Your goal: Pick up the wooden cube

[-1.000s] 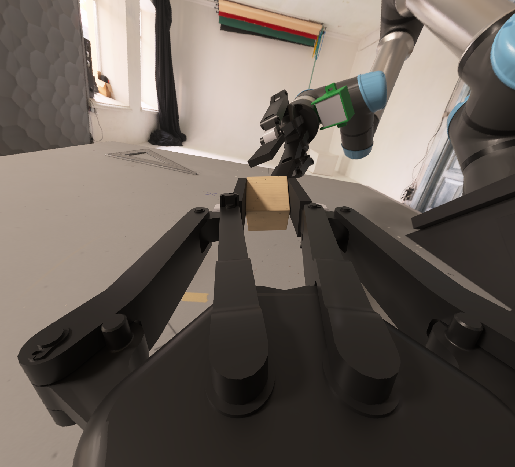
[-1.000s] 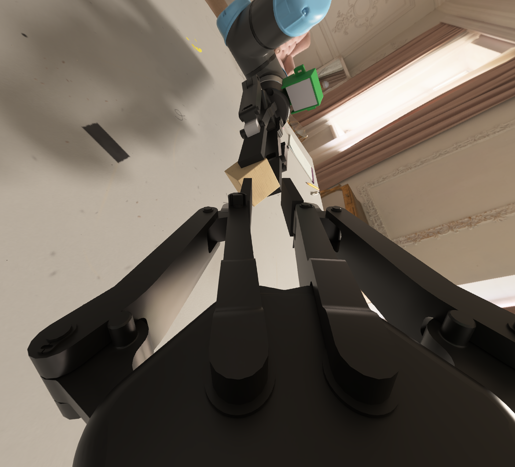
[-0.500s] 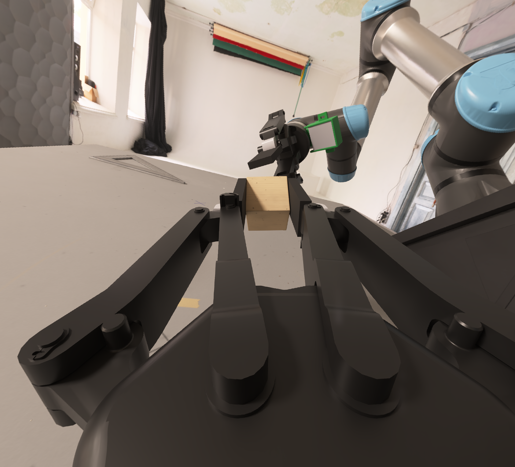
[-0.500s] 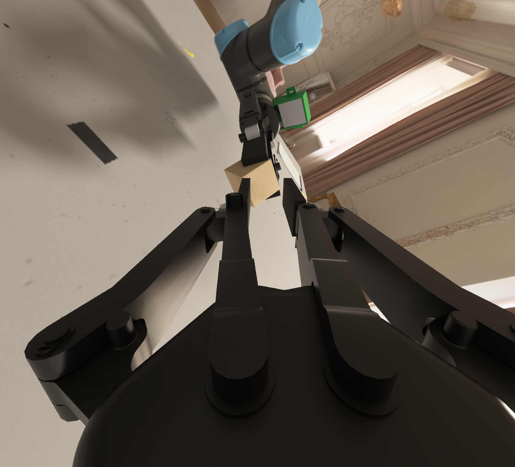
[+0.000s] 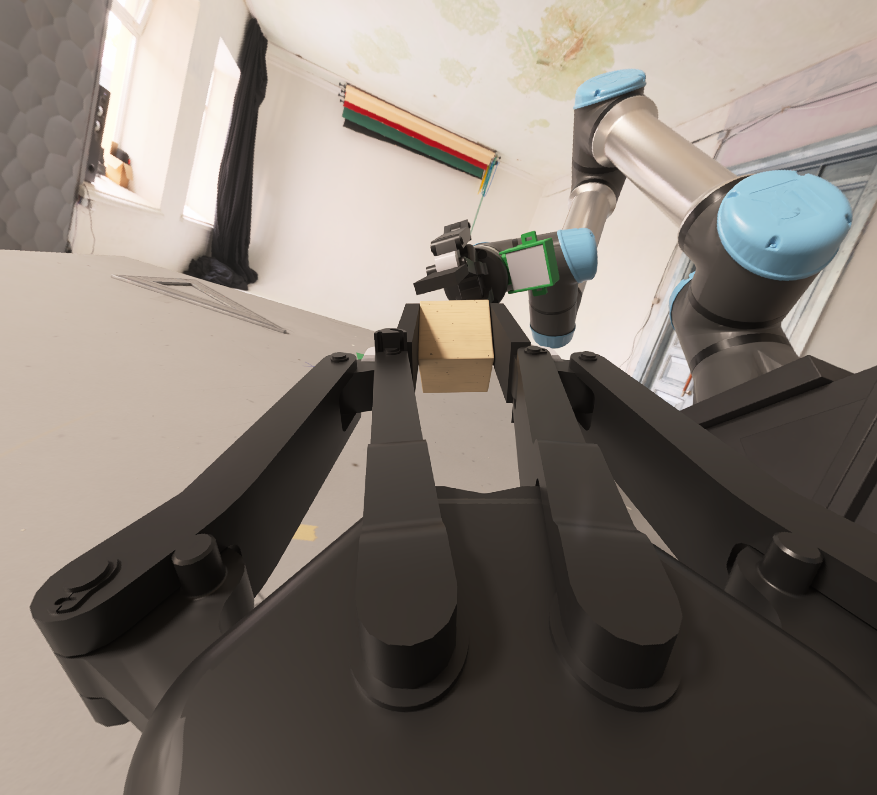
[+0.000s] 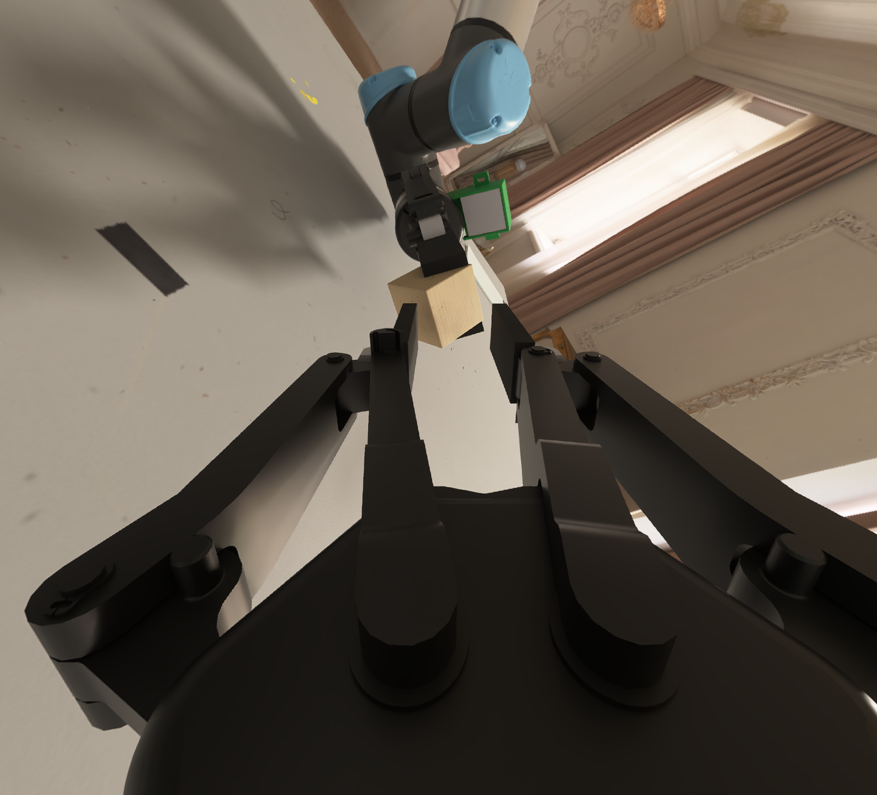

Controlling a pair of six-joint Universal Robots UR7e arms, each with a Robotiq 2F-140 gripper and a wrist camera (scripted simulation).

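Two robot arms are seen, built alike. Each arm is made of brushed silver tubes point(image 5: 664, 155) joined by dark grey elbow housings, and each joint is closed by a round light-blue cap point(image 5: 785, 222) marked with small screw recesses. A green-framed square module with a pale grey face point(image 5: 527, 269) is mounted at each wrist point(image 6: 484, 212).

Each two-finger gripper is matte black throughout: the left gripper point(image 5: 455, 347) and the right gripper point(image 6: 453, 335) are formed of a rounded dome-like base, two thick inner fingers and two long outer link bars. Round pivot pins and slotted screw heads point(image 5: 389, 338) are set at the linkages. Flat rectangular pads point(image 6: 503, 335) are fitted at the fingertips.
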